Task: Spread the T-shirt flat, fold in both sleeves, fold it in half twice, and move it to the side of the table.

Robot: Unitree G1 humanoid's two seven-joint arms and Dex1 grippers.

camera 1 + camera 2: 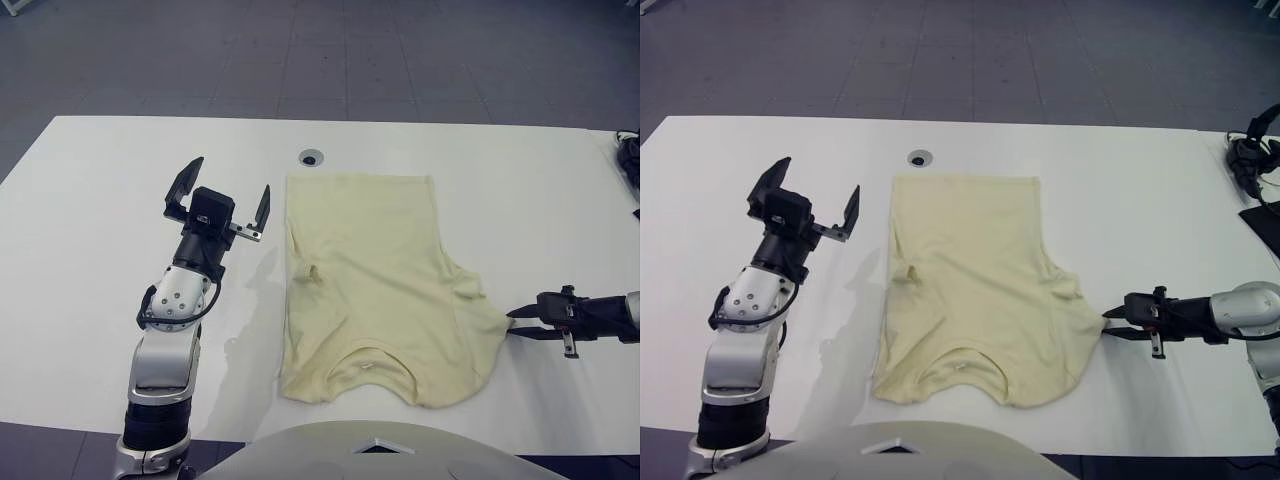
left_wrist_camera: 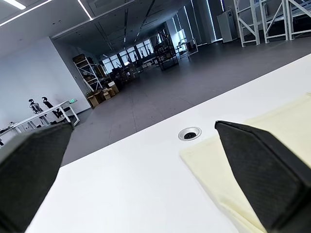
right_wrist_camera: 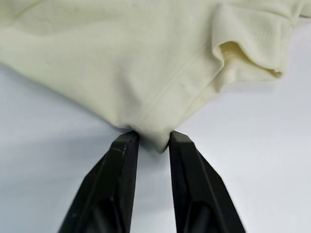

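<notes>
One sleeve seems already turned in: the pale yellow T-shirt lies flat in the middle of the white rectangular table, collar nearest the robot, its left edge straight with a small lump of cloth on top. The right sleeve is drawn out to a point, and the right gripper has its black claw pinching that tip low on the tabletop. The step in hand looks like folding in this second sleeve; next it should be lifted slightly and carried leftward across the body. The left gripper hovers beside the shirt, claw spread wide. No container is involved; a round metal grommet sits beyond the hem.
</notes>
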